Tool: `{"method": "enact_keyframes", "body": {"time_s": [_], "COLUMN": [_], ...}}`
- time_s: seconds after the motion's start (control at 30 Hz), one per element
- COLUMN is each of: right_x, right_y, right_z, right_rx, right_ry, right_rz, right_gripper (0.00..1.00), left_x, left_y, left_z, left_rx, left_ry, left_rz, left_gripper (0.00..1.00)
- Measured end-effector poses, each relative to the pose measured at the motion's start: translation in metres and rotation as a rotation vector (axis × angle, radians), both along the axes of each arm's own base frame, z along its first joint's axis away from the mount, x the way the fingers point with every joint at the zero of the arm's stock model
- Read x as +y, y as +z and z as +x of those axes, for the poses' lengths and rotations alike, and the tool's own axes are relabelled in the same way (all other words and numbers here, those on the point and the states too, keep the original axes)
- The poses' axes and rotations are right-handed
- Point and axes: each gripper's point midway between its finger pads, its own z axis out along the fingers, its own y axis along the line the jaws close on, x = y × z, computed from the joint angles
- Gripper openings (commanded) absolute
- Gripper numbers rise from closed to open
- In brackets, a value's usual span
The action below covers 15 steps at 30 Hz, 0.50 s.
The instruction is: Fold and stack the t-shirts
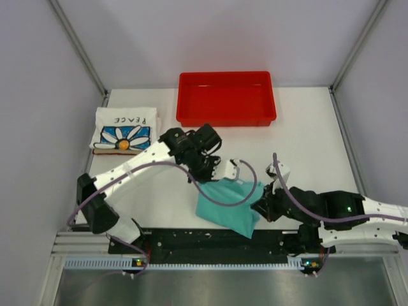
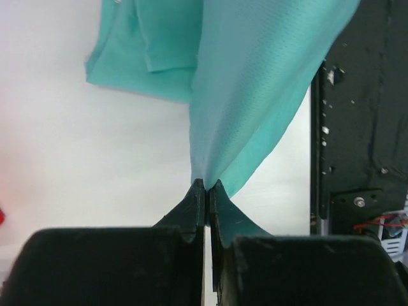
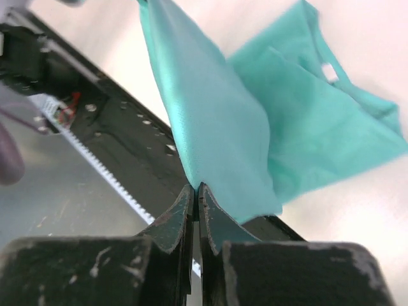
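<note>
The teal-green t-shirt (image 1: 224, 207) hangs lifted between both arms, its lower part draped near the table's front edge. My left gripper (image 1: 229, 172) is shut on a pinch of its upper edge; in the left wrist view the fingers (image 2: 208, 186) meet on teal cloth (image 2: 255, 83). My right gripper (image 1: 266, 199) is shut on the shirt's right edge; in the right wrist view the closed tips (image 3: 196, 189) clamp a fold of the shirt (image 3: 217, 121). The white daisy-print t-shirt (image 1: 124, 131) lies folded at the table's back left, away from both grippers.
A red plastic tray (image 1: 226, 116) stands at the back centre. The black base rail (image 1: 210, 241) runs along the near edge under the hanging cloth. Grey walls close in on the left and right.
</note>
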Motion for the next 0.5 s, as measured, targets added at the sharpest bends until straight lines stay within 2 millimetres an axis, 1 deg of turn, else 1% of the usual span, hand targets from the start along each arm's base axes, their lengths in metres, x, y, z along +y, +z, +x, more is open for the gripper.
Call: {"method": "enact_keyframes", "body": {"time_s": [0.1,0.17,0.27,0.33,0.37,0.4,0.5], "right_x": [-0.018,-0.033,-0.054,-0.066,-0.067,-0.074,-0.082], "right_y": [-0.022,-0.034,-0.046,-0.049,-0.053,-0.056,-0.071], "right_z": [0.011,0.023,0.041,0.056,0.06,0.07,0.086], "right_rx": [0.059,0.093,0.118,0.128,0.144,0.161,0.237], "right_ry": [-0.119,-0.224,-0.359,-0.446,-0.458,-0.514,-0.585], "right_rz": [-0.079,-0.128,-0.182,-0.206,-0.222,-0.231,-0.227], "right_gripper": [0.0,0.0,0.0,0.0,0.0,0.0,0.0], "left_x": [-0.027,-0.045,-0.062,-0.069,-0.071,-0.072,-0.071], "left_y": [-0.001,-0.005,-0.015,-0.023,-0.027,-0.032,-0.043], "left_z": [0.025,0.042,0.059,0.067,0.071,0.073,0.081], "left_rx": [-0.018,-0.027,-0.032,-0.031,-0.031,-0.033,-0.045], "left_ry": [0.015,0.024,0.033,0.038,0.042,0.047,0.063], "left_rz": [0.003,0.009,0.028,0.045,0.056,0.07,0.11], "left_gripper": [0.0,0.0,0.0,0.0,0.0,0.0,0.0]}}
